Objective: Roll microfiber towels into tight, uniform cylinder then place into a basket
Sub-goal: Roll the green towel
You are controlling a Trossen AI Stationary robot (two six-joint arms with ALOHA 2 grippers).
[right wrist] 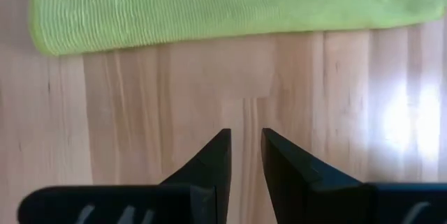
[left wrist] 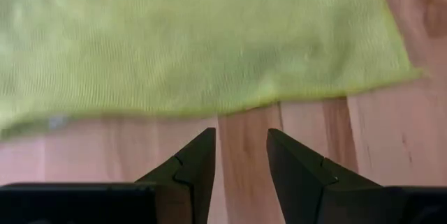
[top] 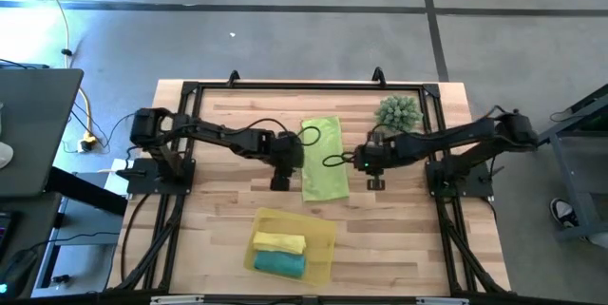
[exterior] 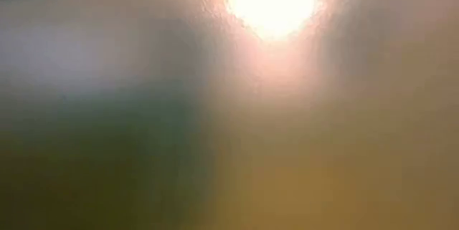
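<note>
While two rolled towels, yellow [top: 279, 241] and teal [top: 279, 263], sit in your basket [top: 323, 234] near the surface's front edge, the lime towel [top: 323, 158] lies flat mid-surface, unrolled, between your empty, slightly parted left end effector [top: 279, 183] and right end effector [top: 373, 183]

**Colours on the table**

A lime green towel [top: 323, 158] lies mid-frame on the pale striped wood table [top: 218, 210]. At lower centre, a translucent yellow basket [top: 323, 248] holds a bright yellow roll [top: 278, 241] and a teal roll [top: 279, 263]. Both arms are black.
</note>
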